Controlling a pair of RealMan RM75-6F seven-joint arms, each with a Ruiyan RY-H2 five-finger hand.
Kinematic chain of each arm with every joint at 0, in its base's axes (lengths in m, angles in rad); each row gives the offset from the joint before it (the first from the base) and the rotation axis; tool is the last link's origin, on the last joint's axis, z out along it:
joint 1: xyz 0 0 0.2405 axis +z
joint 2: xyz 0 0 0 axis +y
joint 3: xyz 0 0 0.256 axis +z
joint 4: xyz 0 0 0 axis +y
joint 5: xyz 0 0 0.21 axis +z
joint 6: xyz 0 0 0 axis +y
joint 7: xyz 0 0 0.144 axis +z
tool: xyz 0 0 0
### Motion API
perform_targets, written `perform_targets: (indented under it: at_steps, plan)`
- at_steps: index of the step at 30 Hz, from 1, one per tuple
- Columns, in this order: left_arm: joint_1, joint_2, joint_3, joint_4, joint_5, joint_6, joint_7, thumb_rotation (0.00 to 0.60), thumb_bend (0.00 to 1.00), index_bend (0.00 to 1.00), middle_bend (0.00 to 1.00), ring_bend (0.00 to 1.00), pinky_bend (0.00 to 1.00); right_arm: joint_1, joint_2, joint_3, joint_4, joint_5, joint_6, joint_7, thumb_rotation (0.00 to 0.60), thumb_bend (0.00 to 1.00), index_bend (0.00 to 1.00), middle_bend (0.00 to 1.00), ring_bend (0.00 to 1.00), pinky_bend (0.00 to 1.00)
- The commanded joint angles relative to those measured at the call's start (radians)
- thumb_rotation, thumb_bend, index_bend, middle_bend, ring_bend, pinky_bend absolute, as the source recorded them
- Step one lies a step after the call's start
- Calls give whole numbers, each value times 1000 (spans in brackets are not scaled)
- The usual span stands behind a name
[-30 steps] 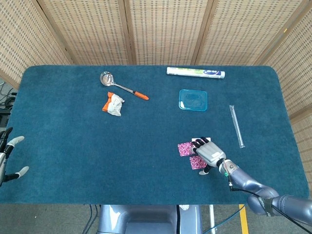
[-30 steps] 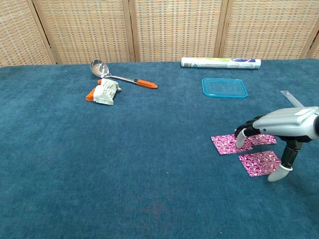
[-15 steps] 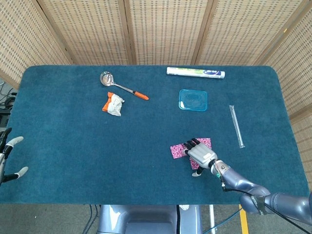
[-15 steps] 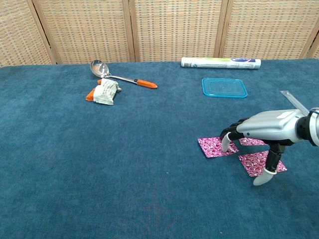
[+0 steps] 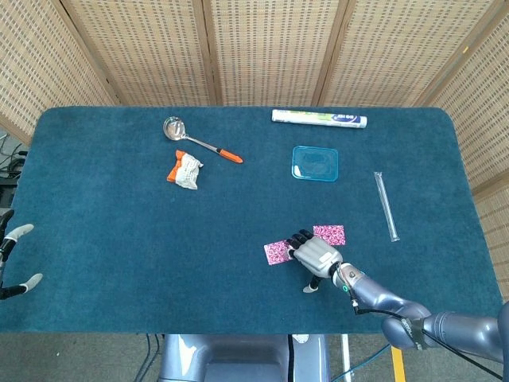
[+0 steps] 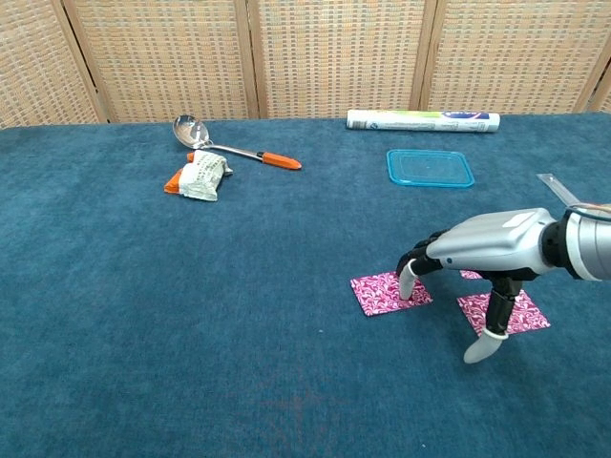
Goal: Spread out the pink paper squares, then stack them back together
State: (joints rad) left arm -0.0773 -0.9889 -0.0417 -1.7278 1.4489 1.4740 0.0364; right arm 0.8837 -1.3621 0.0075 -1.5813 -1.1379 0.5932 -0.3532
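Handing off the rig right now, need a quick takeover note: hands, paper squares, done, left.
Right hand: palm down over the pink squares, fingertips pressing on the leftmost square; it holds nothing.
Left hand: at the table's left edge, fingers apart, idle.
Squares: three lie flat on the blue cloth. The leftmost sits apart to the left, the near-right square lies under the hand's thumb, and the far square shows just behind the hand.
Done: the spread looks largely finished; no square overlaps another where visible.
Left: lift off, then gather all three back into one stack.
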Motion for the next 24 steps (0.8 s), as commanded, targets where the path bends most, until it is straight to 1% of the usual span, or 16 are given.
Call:
perform_targets:
  at_steps: [1,7,16,17,21,22,24]
  plan:
    - [2,-1,0,4,1,2,-5,600,133,201,0,0,0,8,18,5,-23,11,14,-13,456,0,216,101,0,0]
    - [5,-6,2,14,5,5,-19,600,134,201,0,0,0,11,49,19,-61,27,45,-10,454,0,216,109,0,0]
    - [8,-4,2,16,11,10,-28,600,133,201,0,0,0,-4,101,43,-109,8,126,-2,455,0,216,127,0,0]
    - [8,-4,2,15,12,10,-28,600,133,201,0,0,0,-8,103,46,-110,7,136,-1,463,0,218,131,0,0]
    - [6,-3,1,13,14,9,-26,600,133,201,0,0,0,-29,116,48,-105,0,193,-14,572,0,257,149,0,0]
    - [6,-4,0,12,15,9,-25,600,133,201,0,0,0,-36,119,49,-103,1,208,-17,589,2,270,150,0,0]
    - [4,-4,0,10,16,7,-21,600,133,201,0,0,0,-51,123,52,-100,5,232,-8,600,29,291,150,0,0]
